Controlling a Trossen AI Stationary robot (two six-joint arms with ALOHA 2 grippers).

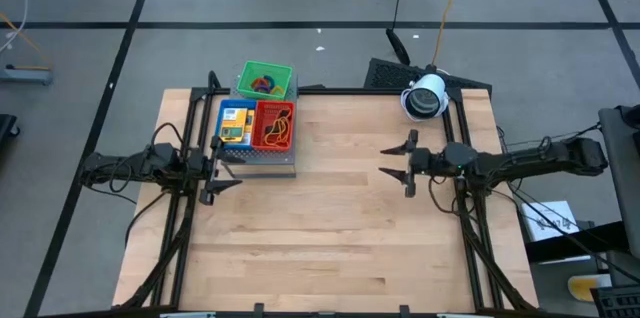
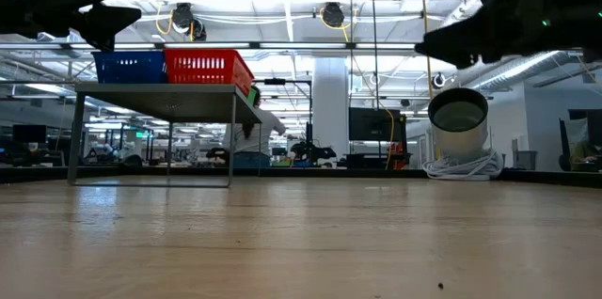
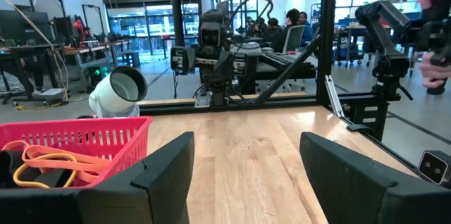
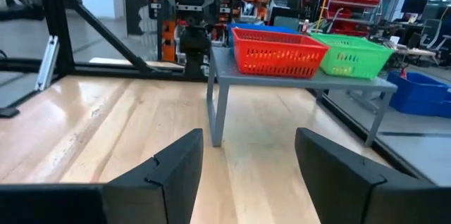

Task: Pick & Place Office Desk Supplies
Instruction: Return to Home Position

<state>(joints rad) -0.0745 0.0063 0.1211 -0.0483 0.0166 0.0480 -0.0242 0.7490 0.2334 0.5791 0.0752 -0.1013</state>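
Plainly, the left gripper's (image 1: 222, 163) fingers (image 3: 162, 175) stand wide apart with nothing between them. It is raised off the wood just beside the grey shelf (image 2: 160, 100), which stands at the left rear of the table (image 1: 330, 248). The right gripper (image 1: 384, 161) is likewise spread wide and empty. It hangs above bare wood, well apart from the shelf and facing it.

On the shelf, the red bin (image 4: 275, 51) holds thin orange rubber bands (image 3: 49, 160) lying in loose, overlapping loops. Touching its side, the blue bin (image 2: 130, 67) holds small yellow-orange packets (image 1: 238, 130) with blue marks. The green bin (image 4: 350, 58) sits just behind these two and holds a small tangle of red and blue loops (image 1: 264, 85).
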